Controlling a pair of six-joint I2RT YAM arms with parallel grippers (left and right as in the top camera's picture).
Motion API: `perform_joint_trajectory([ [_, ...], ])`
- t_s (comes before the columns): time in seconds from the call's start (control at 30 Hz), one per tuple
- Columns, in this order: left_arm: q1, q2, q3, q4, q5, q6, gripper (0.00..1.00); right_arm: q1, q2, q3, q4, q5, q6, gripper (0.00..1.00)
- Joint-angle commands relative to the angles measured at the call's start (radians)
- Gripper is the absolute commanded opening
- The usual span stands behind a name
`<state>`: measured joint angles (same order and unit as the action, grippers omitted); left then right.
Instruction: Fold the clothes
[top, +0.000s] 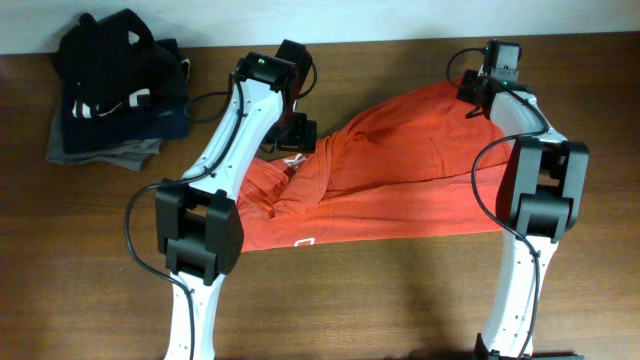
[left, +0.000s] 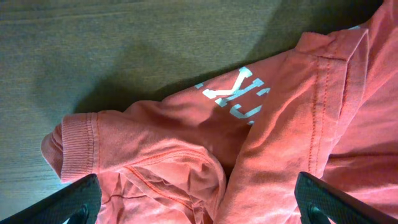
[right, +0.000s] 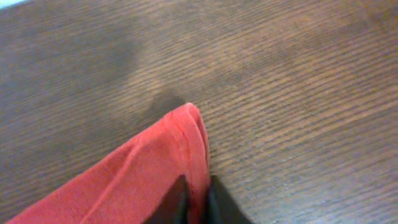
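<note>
The orange-red T-shirt (top: 400, 170) lies crumpled across the middle of the wooden table, with a small white logo near its front edge. My left gripper (top: 297, 137) hovers over the shirt's left end, jaws wide open above a sleeve cuff and white lettering (left: 239, 93); it holds nothing (left: 196, 202). My right gripper (top: 478, 92) is at the shirt's far right corner, shut on a hemmed corner of the fabric (right: 186, 134), which is pinched between the fingers (right: 196, 199) just above the table.
A pile of black, navy and grey folded garments (top: 115, 85) sits at the far left corner. The table's back edge runs along the top of the overhead view (top: 380, 40). Bare wood (top: 380, 300) shows in front of the shirt.
</note>
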<state>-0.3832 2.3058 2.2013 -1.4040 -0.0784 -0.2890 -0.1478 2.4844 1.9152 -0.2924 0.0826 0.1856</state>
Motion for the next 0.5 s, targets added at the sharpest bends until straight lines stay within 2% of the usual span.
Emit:
perform_joint_trajectory([
  [0.0, 0.002, -0.025, 0.013, 0.006, 0.007, -0.010, 0.99, 0.000, 0.026, 0.019, -0.030, 0.035, 0.005, 0.08],
  [0.1, 0.002, -0.025, 0.013, 0.006, 0.007, -0.010, 0.99, -0.004, 0.026, 0.069, -0.078, 0.035, 0.005, 0.04],
  [0.47, 0.002, -0.025, 0.013, 0.006, 0.007, -0.010, 0.99, -0.005, 0.026, 0.417, -0.448, 0.087, 0.005, 0.04],
])
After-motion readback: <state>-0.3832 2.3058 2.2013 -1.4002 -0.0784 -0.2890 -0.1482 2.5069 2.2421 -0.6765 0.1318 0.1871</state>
